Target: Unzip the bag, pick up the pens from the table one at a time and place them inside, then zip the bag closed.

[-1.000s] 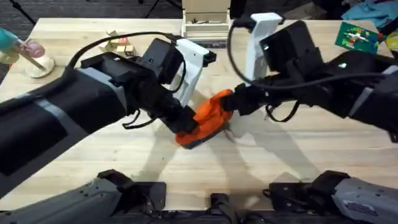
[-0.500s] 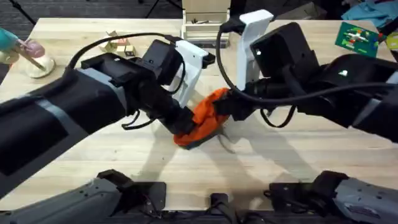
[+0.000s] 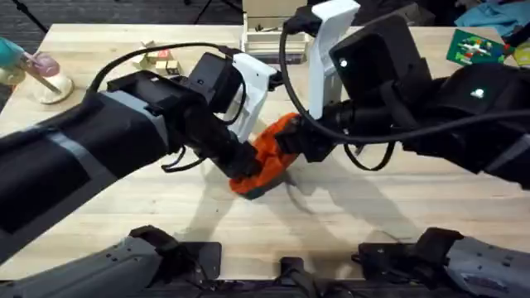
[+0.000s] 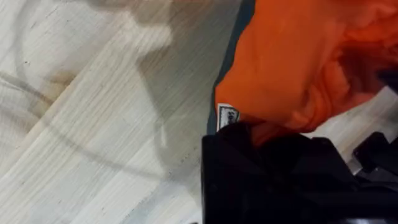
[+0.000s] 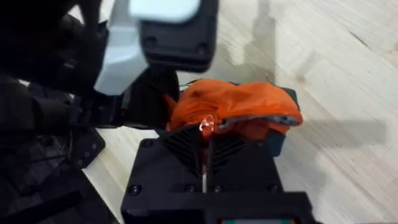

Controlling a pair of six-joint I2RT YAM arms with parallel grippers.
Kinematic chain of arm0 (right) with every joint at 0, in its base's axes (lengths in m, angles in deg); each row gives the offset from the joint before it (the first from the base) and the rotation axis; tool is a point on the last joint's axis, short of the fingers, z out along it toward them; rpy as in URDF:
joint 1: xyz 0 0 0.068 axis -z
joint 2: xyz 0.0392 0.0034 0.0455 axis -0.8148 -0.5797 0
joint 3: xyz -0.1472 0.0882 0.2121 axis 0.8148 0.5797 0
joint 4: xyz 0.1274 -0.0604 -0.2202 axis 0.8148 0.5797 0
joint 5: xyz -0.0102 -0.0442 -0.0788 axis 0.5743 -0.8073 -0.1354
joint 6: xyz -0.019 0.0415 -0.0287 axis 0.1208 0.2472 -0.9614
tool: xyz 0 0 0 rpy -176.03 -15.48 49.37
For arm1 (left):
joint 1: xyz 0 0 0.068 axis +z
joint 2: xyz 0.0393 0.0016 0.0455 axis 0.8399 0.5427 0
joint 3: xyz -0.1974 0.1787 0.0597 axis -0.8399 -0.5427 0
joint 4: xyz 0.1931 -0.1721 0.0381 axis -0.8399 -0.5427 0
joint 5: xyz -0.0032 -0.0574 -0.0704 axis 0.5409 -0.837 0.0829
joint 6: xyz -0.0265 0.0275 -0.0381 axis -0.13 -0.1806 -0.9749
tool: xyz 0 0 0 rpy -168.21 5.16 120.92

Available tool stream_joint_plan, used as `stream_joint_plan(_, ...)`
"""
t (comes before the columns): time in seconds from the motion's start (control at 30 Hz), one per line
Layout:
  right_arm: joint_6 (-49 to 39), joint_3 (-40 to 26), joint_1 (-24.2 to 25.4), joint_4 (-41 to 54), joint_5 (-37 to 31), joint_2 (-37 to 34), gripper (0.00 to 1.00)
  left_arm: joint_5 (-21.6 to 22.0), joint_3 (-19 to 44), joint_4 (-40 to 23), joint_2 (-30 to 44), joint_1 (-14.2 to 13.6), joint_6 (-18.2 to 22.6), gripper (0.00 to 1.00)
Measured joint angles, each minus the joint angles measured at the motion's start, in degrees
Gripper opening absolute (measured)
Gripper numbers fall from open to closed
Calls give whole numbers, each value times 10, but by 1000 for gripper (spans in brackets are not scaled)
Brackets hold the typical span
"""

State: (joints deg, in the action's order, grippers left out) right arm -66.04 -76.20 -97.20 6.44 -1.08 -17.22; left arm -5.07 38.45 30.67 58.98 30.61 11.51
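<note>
Overhead view: the bag (image 3: 267, 157) lies bunched near the middle of the table (image 3: 348, 215), pinned between both arms — the left gripper (image 3: 240, 165) at its nearer-left end, the right gripper (image 3: 300, 145) at its far-right end.

Left jaws: clenched on the bag's end; in the left wrist view the orange fabric and a small white label (image 4: 227, 116) sit right against the black fingers (image 4: 273, 174), with the dark underside edge showing beside them.

Right jaws: pressed together, with hardly a gap, on something small at the bag's top — the right wrist view shows an orange tab-like bit (image 5: 206, 126) at the fingertips (image 5: 186, 144); I take it for the zipper pull, though that is a judgement.

Bag's state: crumpled and humped rather than lying flat; whether the zipper is open, part open or shut cannot be told from these views.

Pens: none can be made out on the bare wood around the bag, and the pictures do not settle whether they are inside it.

Step in hand: a zipper stroke, one arm anchoring while the other draws the pull; opening or closing cannot be decided.

Next move calls for: a firm anchor on the left, and a straight pull along the zipper line by the right, so the slack cloth stretches instead of folding under the slider.
</note>
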Motion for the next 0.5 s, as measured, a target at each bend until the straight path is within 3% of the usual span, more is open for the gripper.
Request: stream_joint_plan(0.5,0,-79,-19,32,34,17,32,18,49,48,8,1,9,41)
